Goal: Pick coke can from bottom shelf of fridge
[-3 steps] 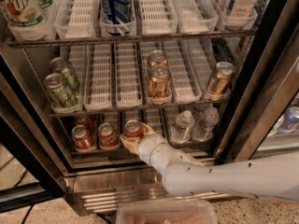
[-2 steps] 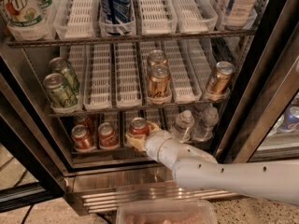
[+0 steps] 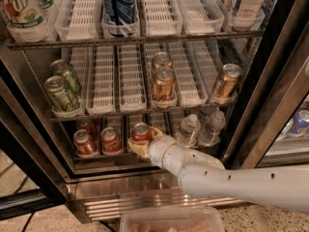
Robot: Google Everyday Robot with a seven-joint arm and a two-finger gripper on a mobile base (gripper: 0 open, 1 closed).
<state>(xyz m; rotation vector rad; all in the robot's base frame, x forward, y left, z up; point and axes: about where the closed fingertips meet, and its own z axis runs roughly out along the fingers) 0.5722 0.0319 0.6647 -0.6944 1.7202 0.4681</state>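
Since the frame one second earlier, the gripper [image 3: 144,141] and the coke can [image 3: 141,131] between its fingers have shifted slightly to the right together, and the white arm [image 3: 231,180] now enters more steeply from the lower right.

Gripper state: the tan fingers [image 3: 136,149] are clamped on the coke can, one on each side. The can stands upright at the front of the bottom shelf [image 3: 96,157] of the fridge [image 3: 145,197], in the third lane from the left.

Legible markings: "pepsi" on the blue cans [image 3: 118,4] on the top rack; "UP" on the bottle [image 3: 21,6] at top left. Lettering on the red cans cannot be read.

Inventory:
- Bottom shelf: four red cans, counting the gripped one. The others are at [image 3: 83,142], [image 3: 110,139] and [image 3: 87,124]. At least two clear bottles [image 3: 187,129] stand to the right.
- Middle rack: two green cans [image 3: 60,93] and three bronze-gold cans [image 3: 164,83].

A translucent plastic container [image 3: 171,220] sits at the bottom edge.
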